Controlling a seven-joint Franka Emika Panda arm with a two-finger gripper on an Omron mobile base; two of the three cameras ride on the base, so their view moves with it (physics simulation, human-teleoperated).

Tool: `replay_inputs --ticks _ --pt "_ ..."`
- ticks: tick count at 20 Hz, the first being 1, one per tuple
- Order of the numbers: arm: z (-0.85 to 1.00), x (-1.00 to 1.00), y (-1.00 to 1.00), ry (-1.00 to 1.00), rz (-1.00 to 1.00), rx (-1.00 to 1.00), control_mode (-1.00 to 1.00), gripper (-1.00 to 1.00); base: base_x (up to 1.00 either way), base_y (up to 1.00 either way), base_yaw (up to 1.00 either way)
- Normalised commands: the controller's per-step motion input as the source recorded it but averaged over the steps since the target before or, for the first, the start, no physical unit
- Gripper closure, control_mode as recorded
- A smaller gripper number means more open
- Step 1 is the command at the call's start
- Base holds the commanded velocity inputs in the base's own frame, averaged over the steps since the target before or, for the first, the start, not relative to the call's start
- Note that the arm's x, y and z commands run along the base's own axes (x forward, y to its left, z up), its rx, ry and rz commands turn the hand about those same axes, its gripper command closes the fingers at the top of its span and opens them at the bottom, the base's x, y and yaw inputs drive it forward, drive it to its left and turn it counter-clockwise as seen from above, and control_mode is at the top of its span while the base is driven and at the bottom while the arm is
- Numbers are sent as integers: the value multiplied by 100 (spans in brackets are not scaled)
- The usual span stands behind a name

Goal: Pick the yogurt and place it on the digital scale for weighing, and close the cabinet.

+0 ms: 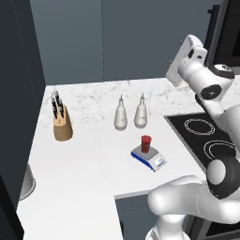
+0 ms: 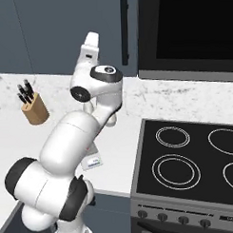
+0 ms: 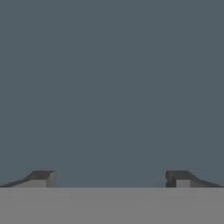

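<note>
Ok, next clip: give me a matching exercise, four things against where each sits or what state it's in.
Things:
1. yogurt
2. knife block
3. pincer
4. two white bottles

States or places:
A. open, facing a flat slate-blue surface
B. on the digital scale
C. side by side on the counter behind the scale
D. near the counter's left edge

Pairs: 1-B, 2-D, 3-A, 4-C

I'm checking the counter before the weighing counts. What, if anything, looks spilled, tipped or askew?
Nothing stands out. The yogurt stands upright on the digital scale, which sits flat on the counter. Both white bottles and the knife block are upright, with no spill visible.
</note>
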Motion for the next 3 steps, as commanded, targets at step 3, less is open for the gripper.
replay_inputs --ticks 3 --pt "-37 0 -27 0 0 0 -100 -100 0 0 0"
